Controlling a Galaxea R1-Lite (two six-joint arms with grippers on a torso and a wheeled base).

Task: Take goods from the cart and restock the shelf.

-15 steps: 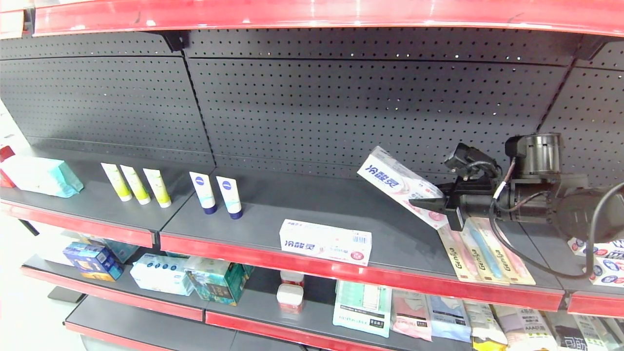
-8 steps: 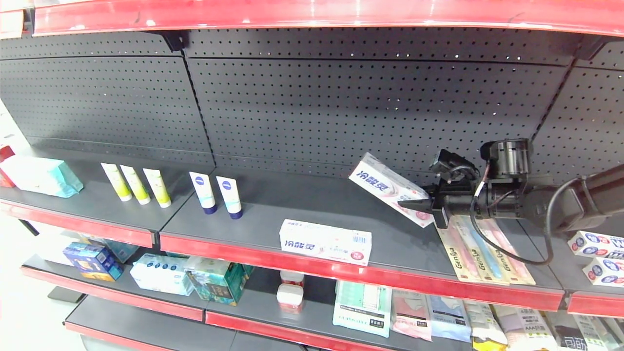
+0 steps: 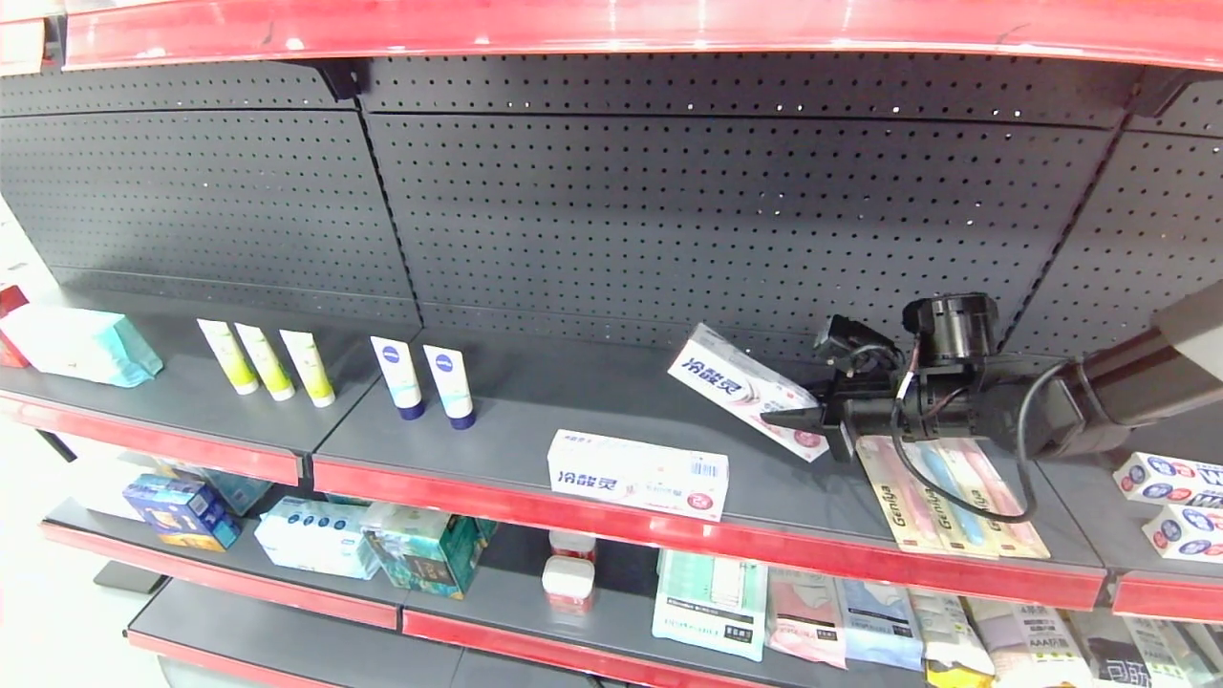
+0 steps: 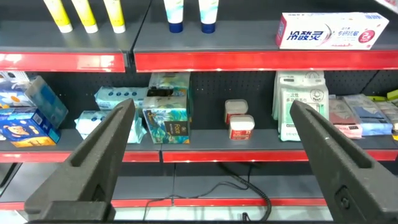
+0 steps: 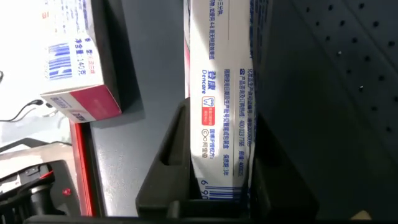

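The right tool [image 3: 798,418] is pinching one end of the held toothpaste box [image 3: 745,390], its two fingers pressed against the box's broad faces. Over the last second the arm has carried this box down and to the robot's left, so it now hangs just behind and to the right of the lying toothpaste box [image 3: 637,474] at the front lip of the shelf [image 3: 535,382]. The held box is tilted, its free end raised toward the back panel, and whether its gripped end touches the board cannot be told. The toothbrush packs [image 3: 955,497] lie flat farther right of the lying box, under the arm. The left tool [image 4: 211,106] is spread and holds nothing, sitting lower than the lying box and facing the shelves beneath it. The descent suggests placement is near: the box probably needs levelling before release.
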